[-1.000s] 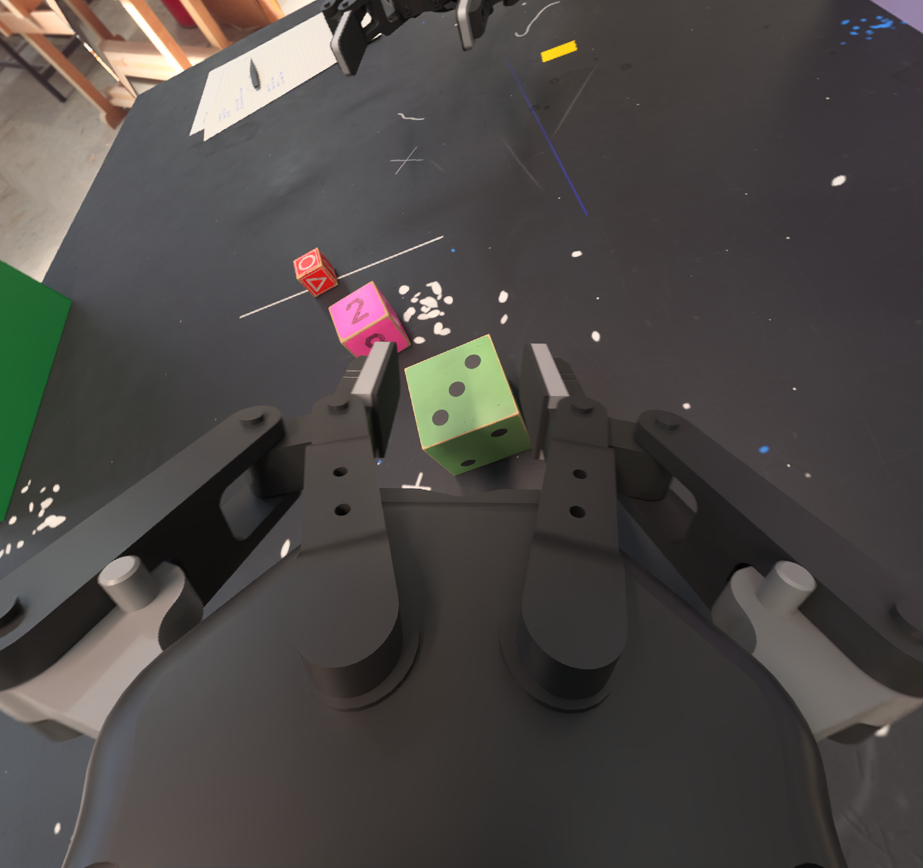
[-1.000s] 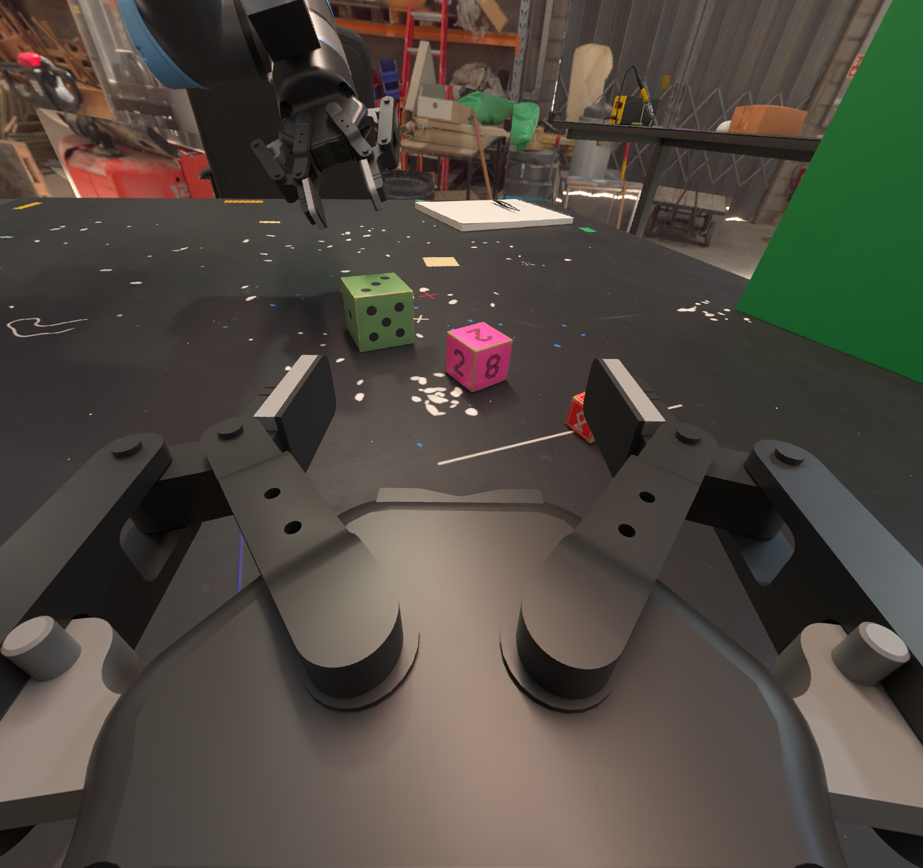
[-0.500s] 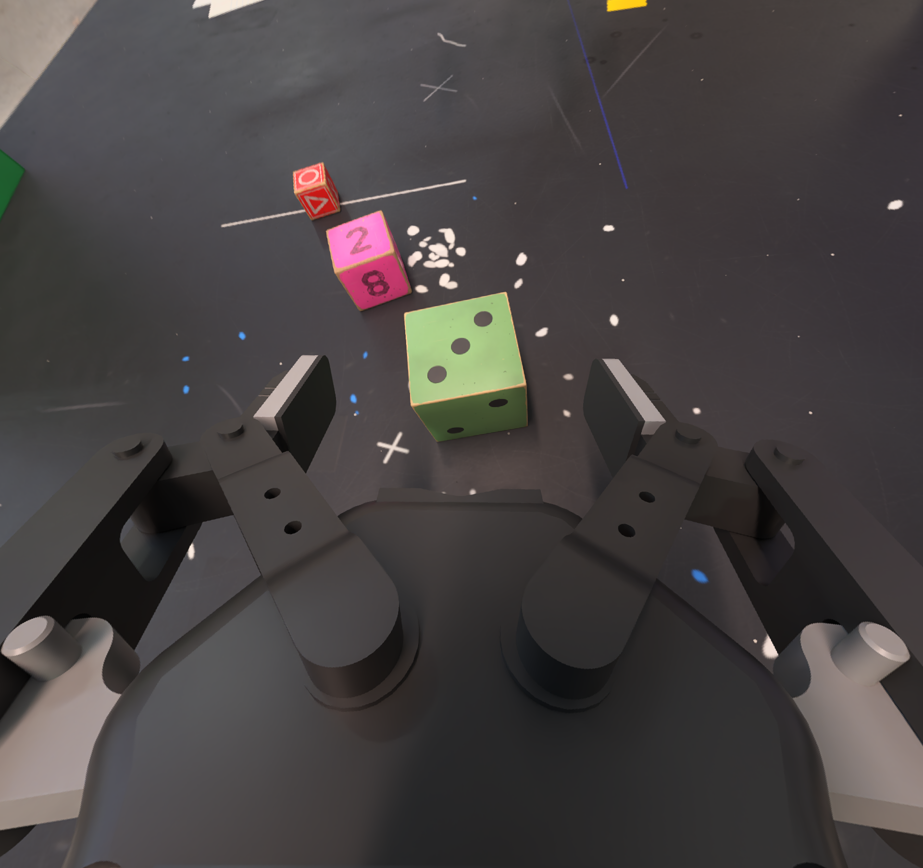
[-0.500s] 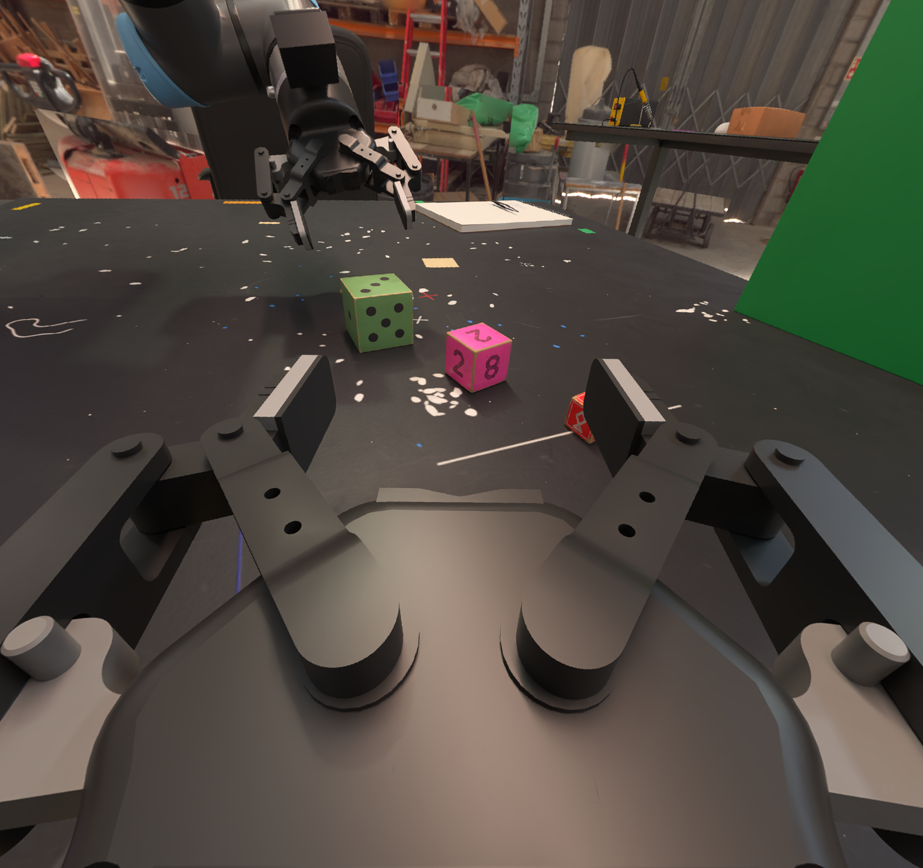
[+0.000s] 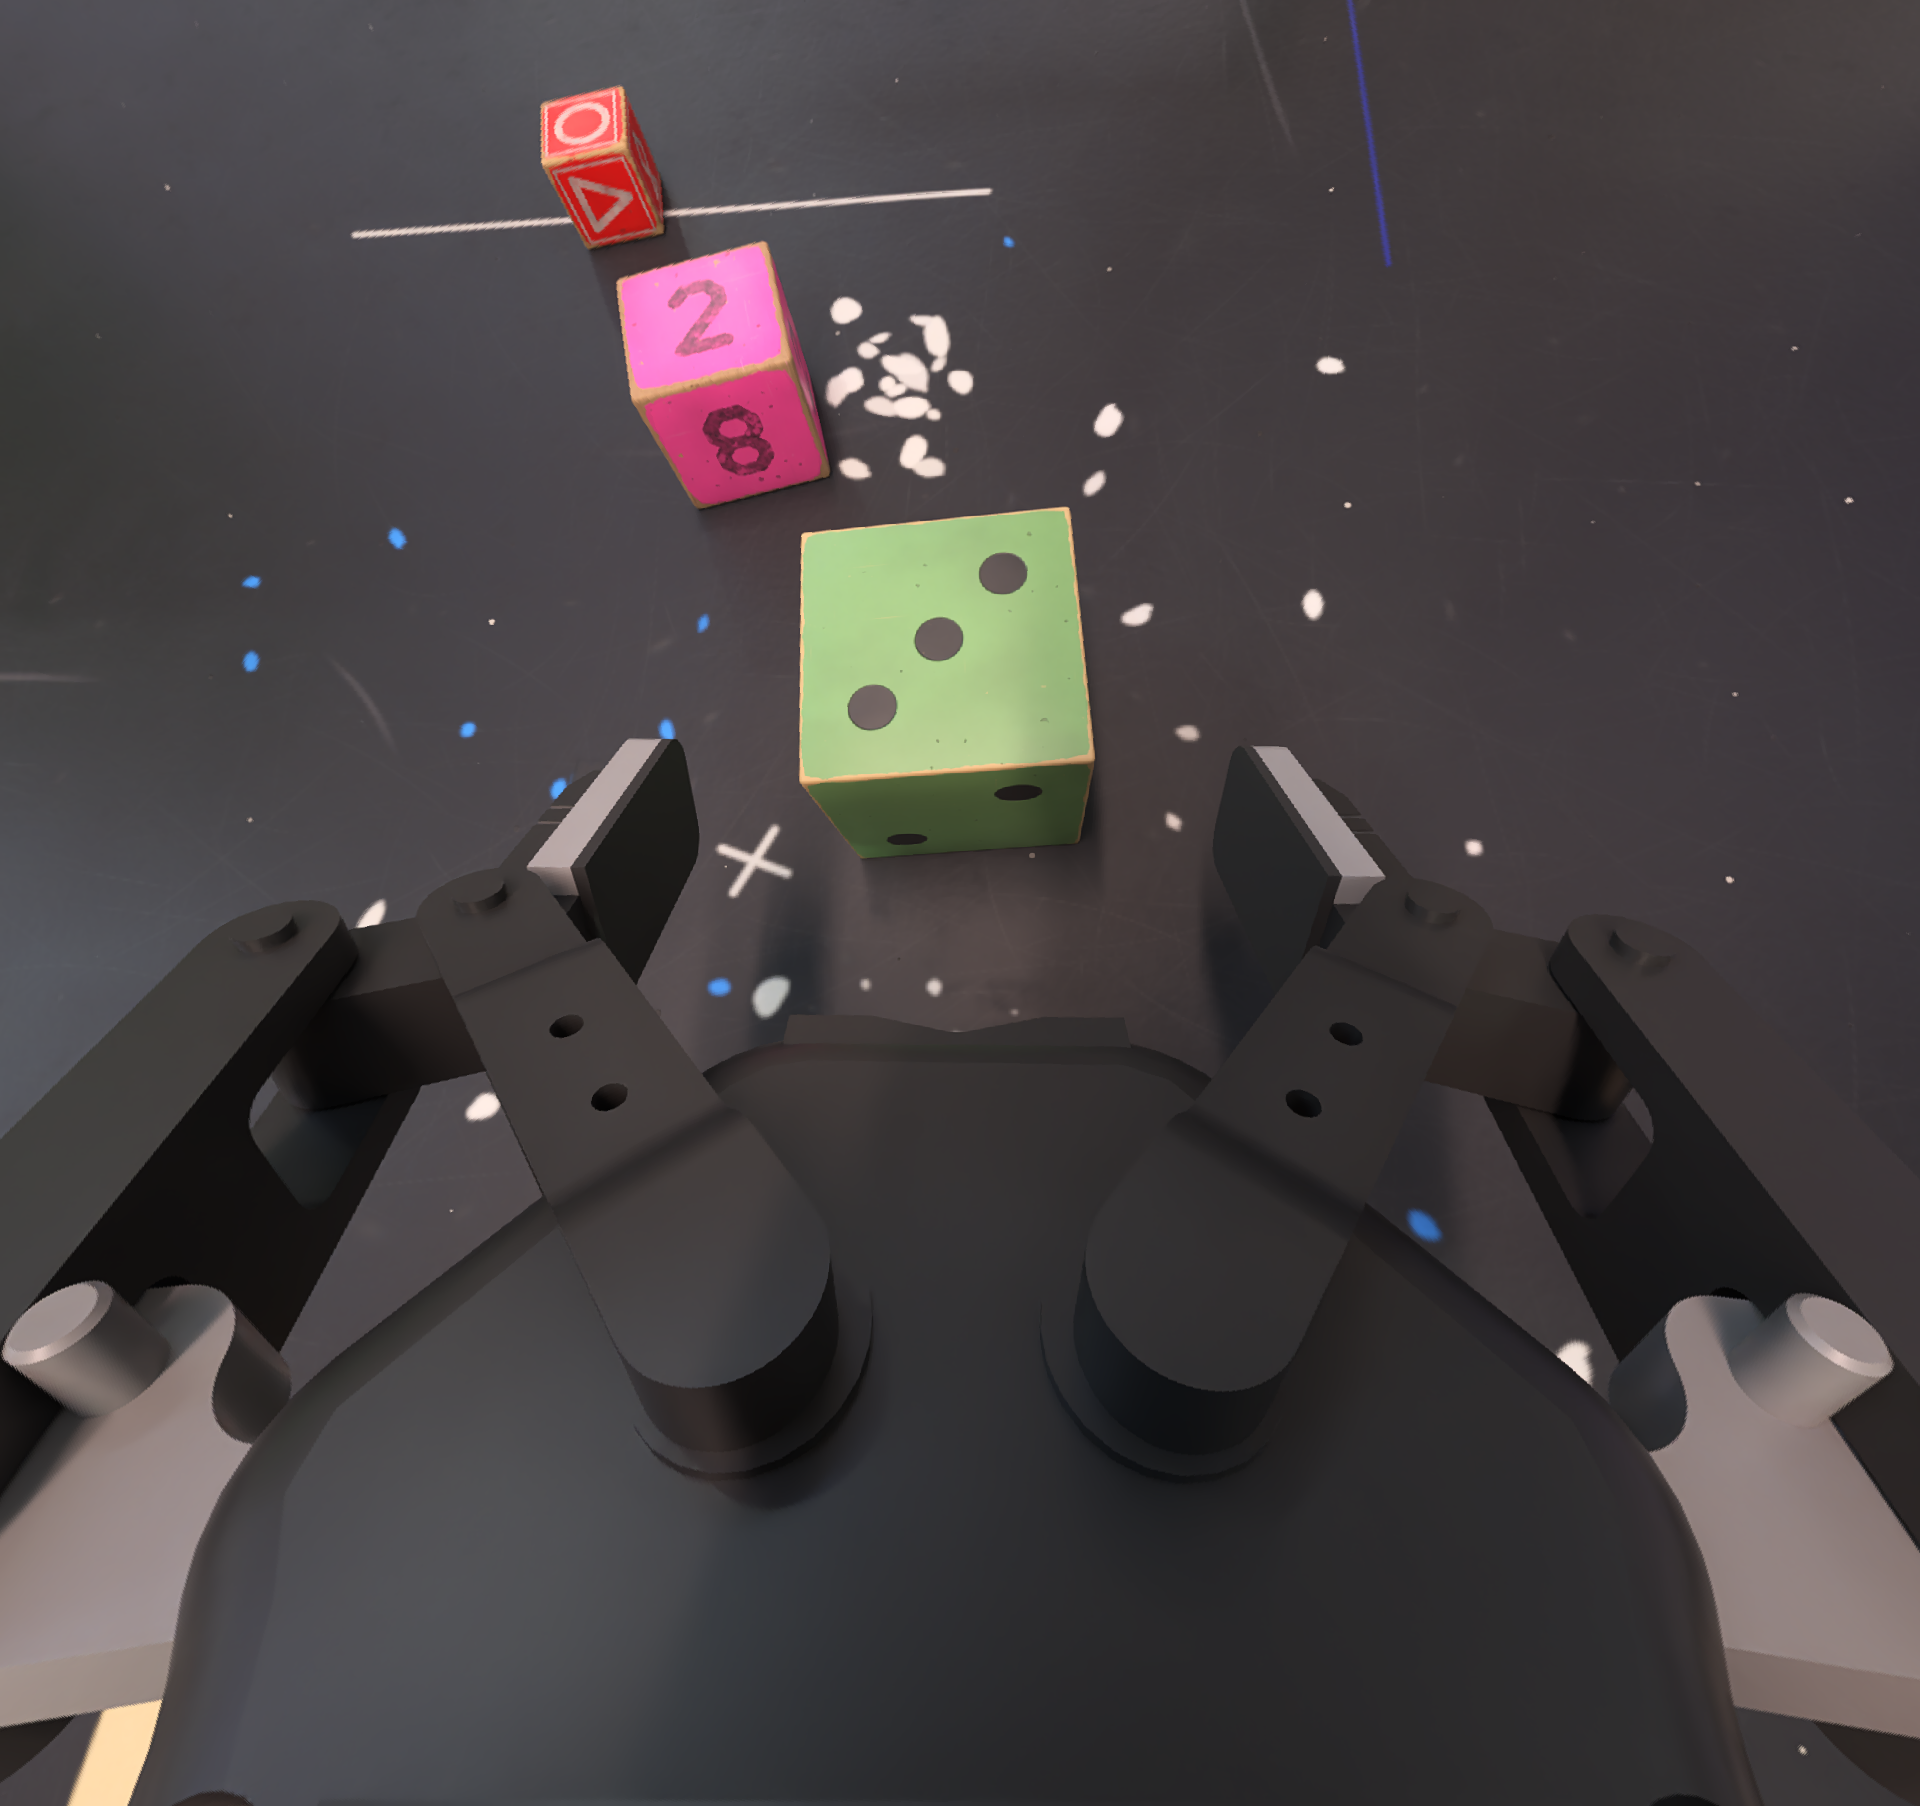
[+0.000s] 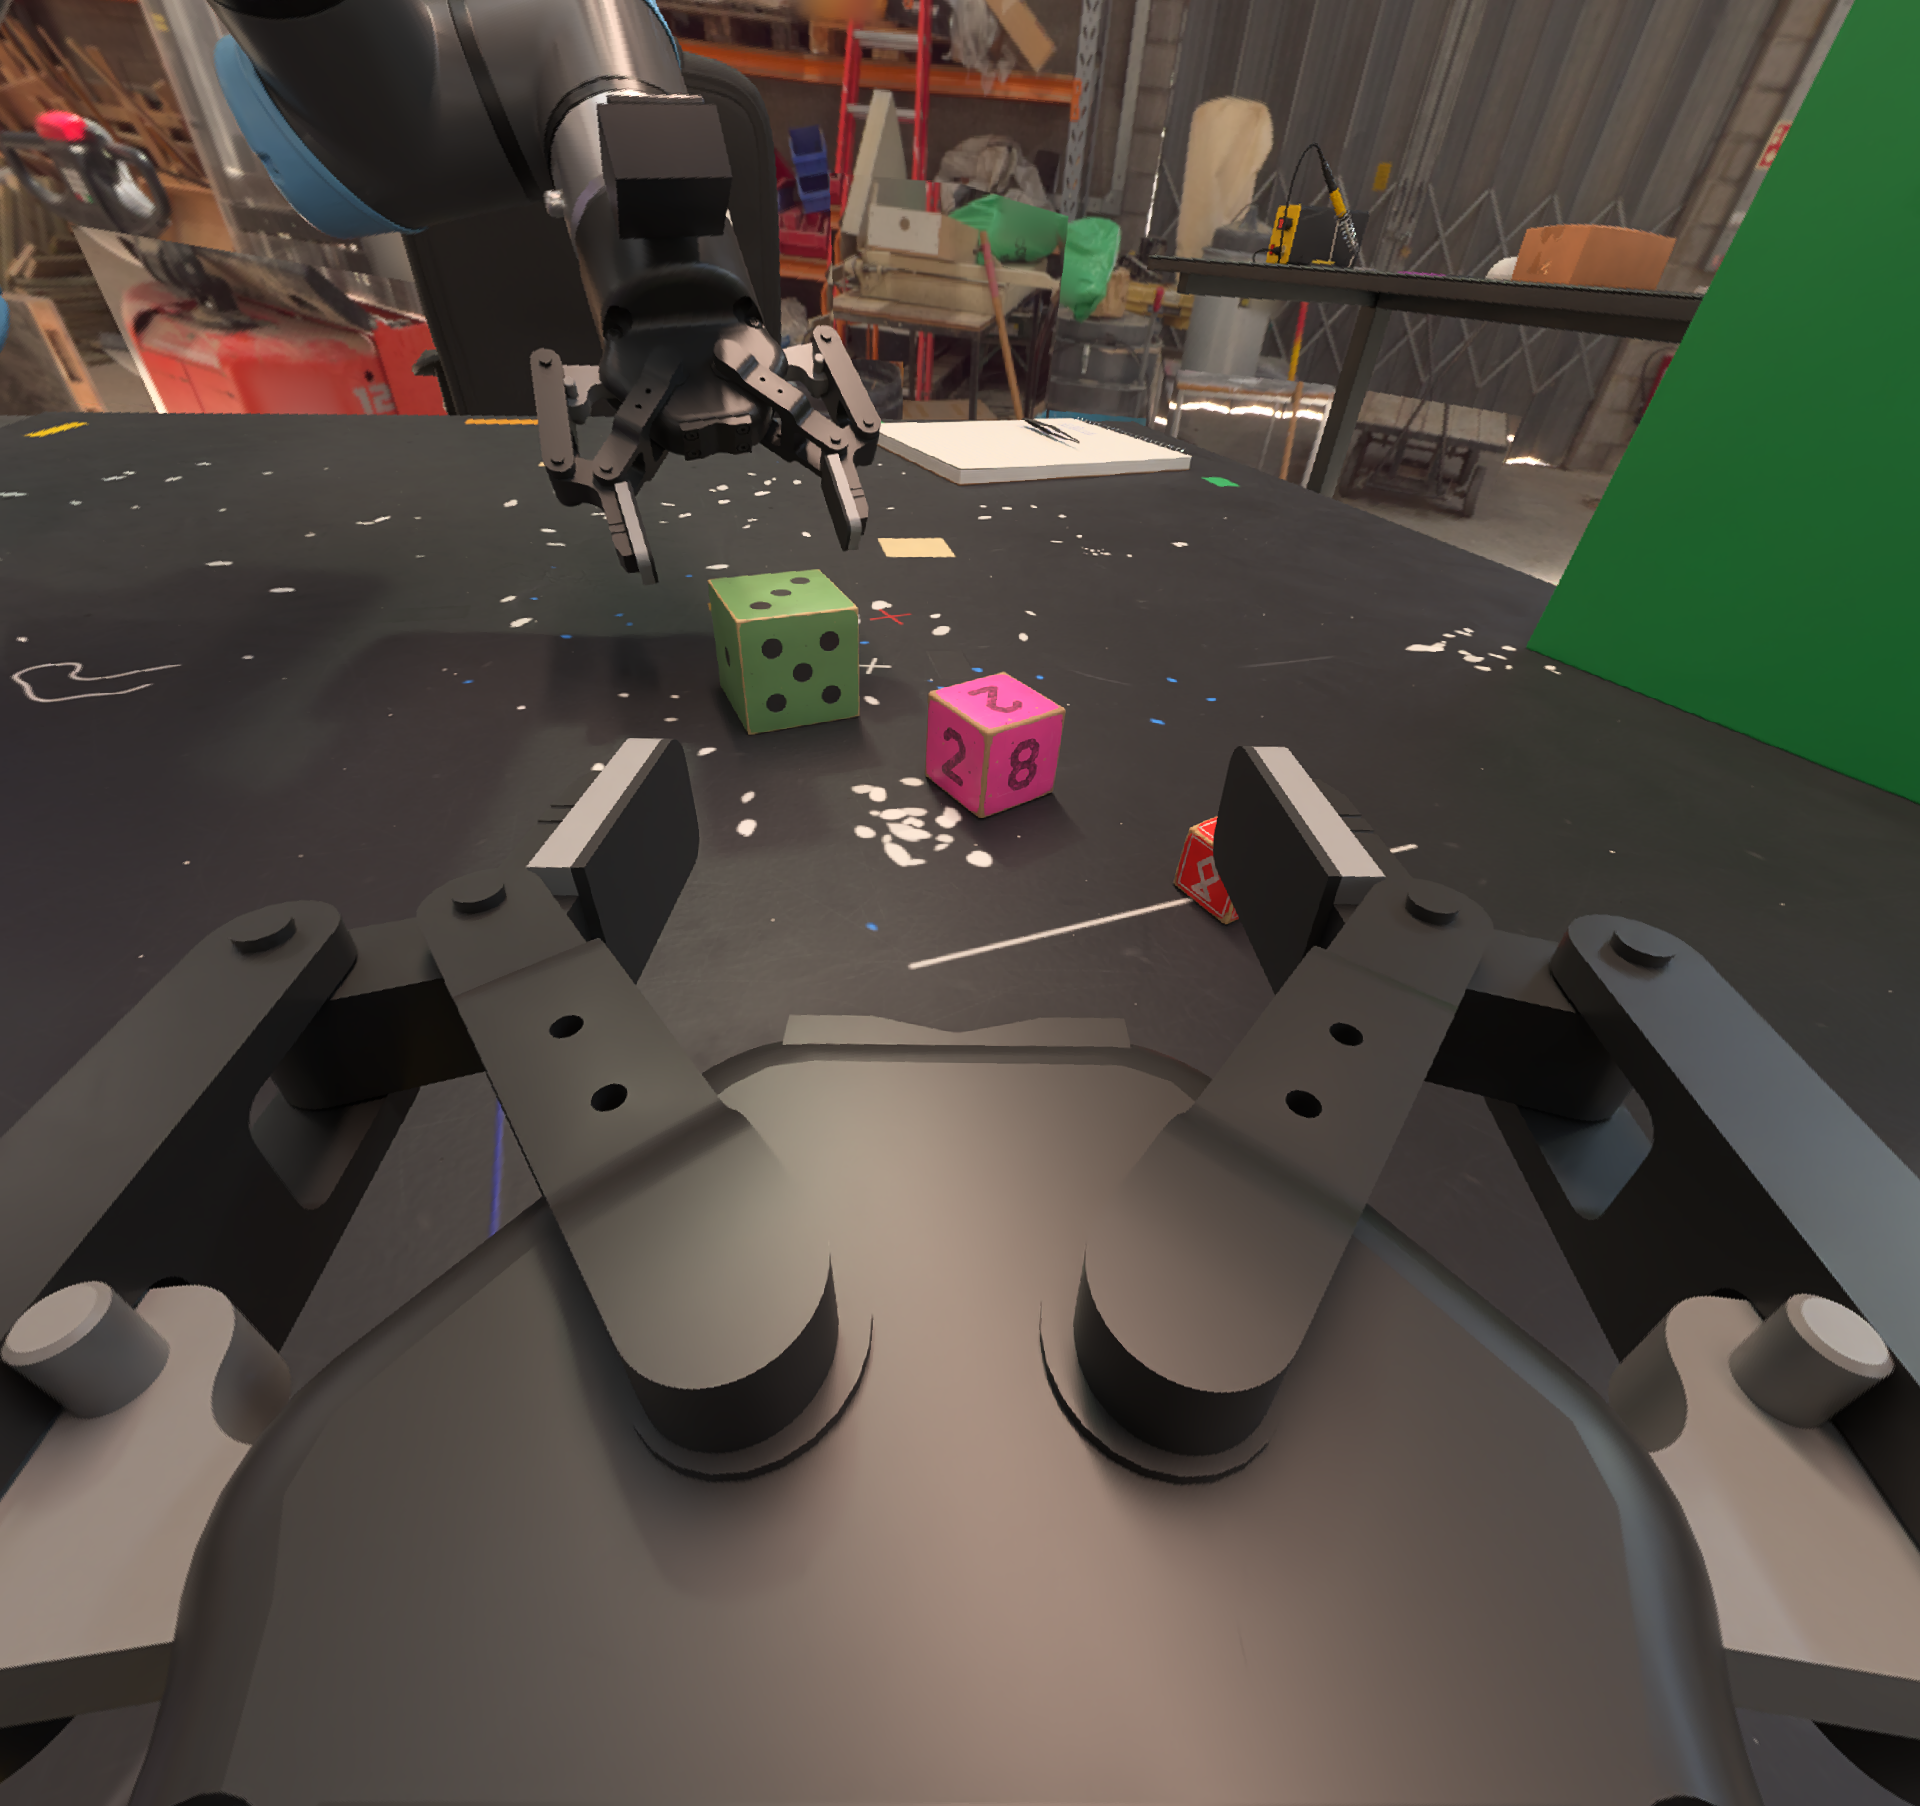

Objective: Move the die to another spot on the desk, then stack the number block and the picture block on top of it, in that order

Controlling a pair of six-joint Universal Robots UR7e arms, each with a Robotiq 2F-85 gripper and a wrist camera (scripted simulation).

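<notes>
A green die (image 5: 943,676) sits on the black desk (image 5: 1558,509), just ahead of my open, empty left gripper (image 5: 951,800). In the right wrist view the left gripper (image 6: 738,525) hovers open just above and behind the die (image 6: 787,652). A pink number block (image 5: 717,374) lies beyond the die, and a small red picture block (image 5: 600,164) beyond that. My right gripper (image 6: 951,800) is open and empty, low over the desk, short of the pink block (image 6: 994,743). Its right finger hides most of the red block (image 6: 1200,873).
A white notepad (image 6: 1029,449) with a pen lies at the desk's far edge. A green panel (image 6: 1787,468) stands at the right side. A small yellow patch (image 6: 914,548) lies behind the die. White paint flecks (image 6: 904,826) and a chalk line (image 5: 831,200) mark the desk.
My left gripper went from partly open to wide open, then tilted and lowered over the die. The die and both blocks have not moved. The right gripper has stayed still.
</notes>
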